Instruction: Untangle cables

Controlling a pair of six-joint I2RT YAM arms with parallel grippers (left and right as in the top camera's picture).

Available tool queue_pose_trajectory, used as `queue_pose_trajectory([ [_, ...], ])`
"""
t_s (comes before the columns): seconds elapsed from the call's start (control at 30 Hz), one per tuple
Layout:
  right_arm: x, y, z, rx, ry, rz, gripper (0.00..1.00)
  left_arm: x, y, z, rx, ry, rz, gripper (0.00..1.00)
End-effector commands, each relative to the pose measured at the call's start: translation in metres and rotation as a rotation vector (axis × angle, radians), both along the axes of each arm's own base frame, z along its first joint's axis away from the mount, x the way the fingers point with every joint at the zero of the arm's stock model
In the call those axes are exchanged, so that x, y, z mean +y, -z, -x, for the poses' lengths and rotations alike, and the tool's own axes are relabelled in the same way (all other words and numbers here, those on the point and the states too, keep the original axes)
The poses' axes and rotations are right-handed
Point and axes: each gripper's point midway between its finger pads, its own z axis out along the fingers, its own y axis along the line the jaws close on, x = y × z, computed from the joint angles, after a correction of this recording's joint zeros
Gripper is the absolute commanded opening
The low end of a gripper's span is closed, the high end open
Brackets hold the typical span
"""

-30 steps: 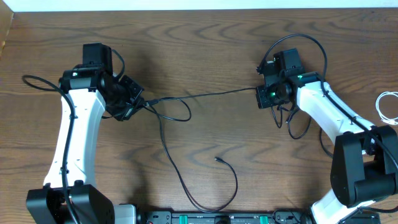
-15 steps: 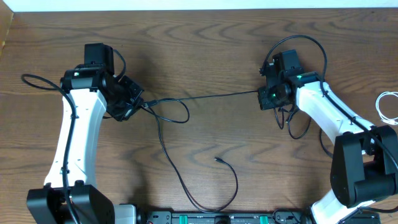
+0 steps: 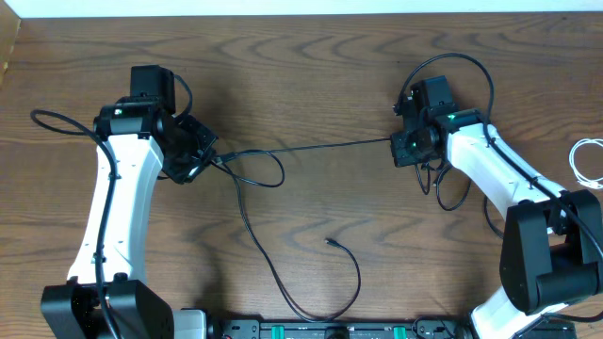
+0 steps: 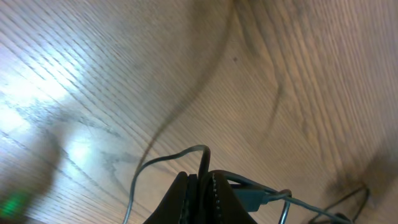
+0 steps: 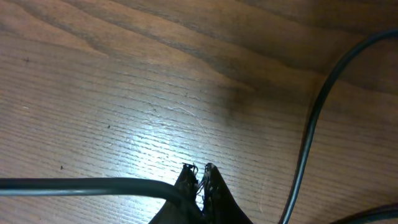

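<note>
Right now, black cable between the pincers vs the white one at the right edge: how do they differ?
The black cable is gripped by left pincer and right pincer, pulled straight between them; white cable lies untouched, looped. Black spans the middle; white sits at the edge, partly cropped. Both are thin cords.

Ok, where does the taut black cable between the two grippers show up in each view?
Overhead: the taut black cable crosses mid-frame from the left gripper to the right gripper.
Left wrist: bottom centre, pinched, running to the lower right.
Right wrist: along the bottom, from the left edge to the fingertips.
Shared landmark: the wood-grain table.
</note>
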Motion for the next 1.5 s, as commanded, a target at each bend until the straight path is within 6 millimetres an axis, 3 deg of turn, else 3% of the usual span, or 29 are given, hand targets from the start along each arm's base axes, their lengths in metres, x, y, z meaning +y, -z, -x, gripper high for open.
queue_pose_trajectory([
  [0.0,-0.078,-0.006,-0.011,-0.059,0.218,0.275,0.01,0.078,-0.001,0.010,0.037,-0.132,-0.354,0.08],
  [0.1,-0.078,-0.006,-0.011,-0.059,0.218,0.275,0.01,0.078,-0.001,0.010,0.037,-0.132,-0.354,0.09],
  [0.2,-0.077,-0.006,-0.011,-0.059,0.216,0.271,0.01,0.078,0.001,0.010,0.042,-0.131,-0.354,0.39],
  [0.3,-0.077,-0.006,-0.011,-0.059,0.216,0.271,0.01,0.078,0.004,0.009,0.055,-0.129,-0.353,0.49],
  [0.63,-0.064,-0.005,-0.013,-0.054,0.193,0.199,0.01,0.069,0.027,0.008,0.127,-0.088,-0.303,0.51],
  [0.8,-0.048,-0.005,-0.014,-0.049,0.166,0.114,0.01,0.049,0.029,0.000,0.091,0.022,-0.203,0.56],
  [1.03,-0.044,-0.004,-0.013,-0.042,0.156,0.087,0.01,0.042,0.030,0.003,0.100,0.047,-0.168,0.61],
  [1.27,0.007,-0.012,-0.008,-0.029,-0.051,-0.160,0.01,0.021,0.039,-0.002,0.113,0.107,-0.163,0.61],
  [1.47,0.012,-0.014,-0.007,-0.027,-0.068,-0.186,0.01,0.000,0.053,-0.008,0.131,0.163,-0.162,0.60],
])
